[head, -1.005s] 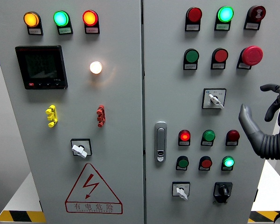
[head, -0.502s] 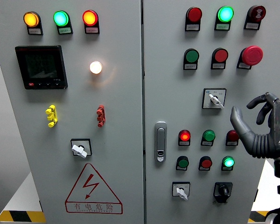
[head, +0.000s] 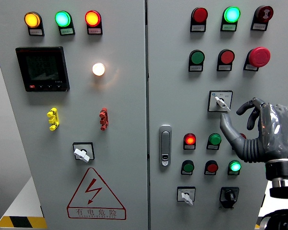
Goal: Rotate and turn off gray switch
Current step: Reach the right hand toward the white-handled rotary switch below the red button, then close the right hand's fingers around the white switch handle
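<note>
The cabinet [head: 134,201] filled nearly the whole head view: two pale grey doors meeting at a seam down the middle, standing upright and facing the camera. At the 7 o'clock and 5 o'clock corners a strip of black-and-yellow floor tape showed; little else of the room could be seen.

The right hand [head: 247,129] came in from 4 o'clock, dark and jointed, its fingers spread and loosely curved, holding nothing. The thumb reached up toward 11 o'clock, its tip just below the gray switch [head: 220,101]. No left hand was in sight.

That switch sat on the right door at roughly 2 o'clock from the picture's centre: a small pale knob on a square plate, its pointer slanting toward 4 o'clock. Whether the thumb actually touched the knob could not be told; it looked just short of it.

Judging by this, the reach was the step in hand, with the grasp and the turn not yet made. The next move would call for closing thumb and forefinger on the knob's narrow blade, then twisting the wrist without slipping off so small a part.

Smaller fittings crowded nearby: a red mushroom button [head: 258,57] at 1 o'clock of the switch, lit lamps below it, and similar knobs lower down, so the aim needed care.
</note>
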`<state>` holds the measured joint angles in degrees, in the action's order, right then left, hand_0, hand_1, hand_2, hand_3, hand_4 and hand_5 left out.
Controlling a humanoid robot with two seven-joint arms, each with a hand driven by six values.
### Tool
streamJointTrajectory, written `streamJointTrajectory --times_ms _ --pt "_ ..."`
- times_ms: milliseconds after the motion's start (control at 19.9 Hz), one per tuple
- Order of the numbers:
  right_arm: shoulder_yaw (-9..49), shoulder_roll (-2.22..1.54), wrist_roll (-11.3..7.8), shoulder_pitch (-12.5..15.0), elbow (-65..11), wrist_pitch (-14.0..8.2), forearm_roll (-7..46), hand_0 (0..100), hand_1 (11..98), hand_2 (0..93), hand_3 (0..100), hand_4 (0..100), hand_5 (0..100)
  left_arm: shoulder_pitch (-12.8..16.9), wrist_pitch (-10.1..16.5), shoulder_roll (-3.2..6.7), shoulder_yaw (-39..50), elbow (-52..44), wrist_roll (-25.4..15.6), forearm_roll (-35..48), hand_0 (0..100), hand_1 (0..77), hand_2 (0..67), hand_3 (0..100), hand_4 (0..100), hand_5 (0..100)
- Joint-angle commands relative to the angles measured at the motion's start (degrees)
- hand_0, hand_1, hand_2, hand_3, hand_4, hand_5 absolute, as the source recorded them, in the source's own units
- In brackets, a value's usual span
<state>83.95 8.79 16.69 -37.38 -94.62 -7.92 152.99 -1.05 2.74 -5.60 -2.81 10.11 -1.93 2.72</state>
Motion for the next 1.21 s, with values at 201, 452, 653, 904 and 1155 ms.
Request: streamJointTrajectory --times_ms 201,452,653,904,1155 --pt "-0.72 0.00 -0.35 -1.82 2.69 0.01 0.03 27 42.6 51.8 92 99 100 0.00 -0.02 0.07 0.00 0.00 0.00 0.00 0 0.0 10.1 21 12 13" --pt "-0.72 0.09 -0.52 -2.09 2.77 0.10 0.03 28 43.0 50.9 92 99 100 0.00 -0.02 0.07 0.00 0.00 0.00 0.00 0 0.0 10.2 21 12 13" --pt "-0.98 0.09 -0.52 -2.26 3.12 0.10 0.03 30 42.4 51.3 92 99 100 0.00 -0.02 0.07 0.00 0.00 0.00 0.00 0 0.0 10.1 21 12 13" --pt "-1.16 0.18 -0.52 -3.67 4.36 0.10 0.12 31 40.6 56.2 92 99 100 0.00 -0.02 -0.02 0.00 0.00 0.00 0.00 0 0.0 10.2 21 12 13" --pt "-1.07 0.35 -0.52 -4.98 5.41 0.01 0.56 32 39.8 62.5 96 99 100 0.00 -0.02 0.07 0.00 0.00 0.00 -0.08 0 0.0 10.1 21 12 13"
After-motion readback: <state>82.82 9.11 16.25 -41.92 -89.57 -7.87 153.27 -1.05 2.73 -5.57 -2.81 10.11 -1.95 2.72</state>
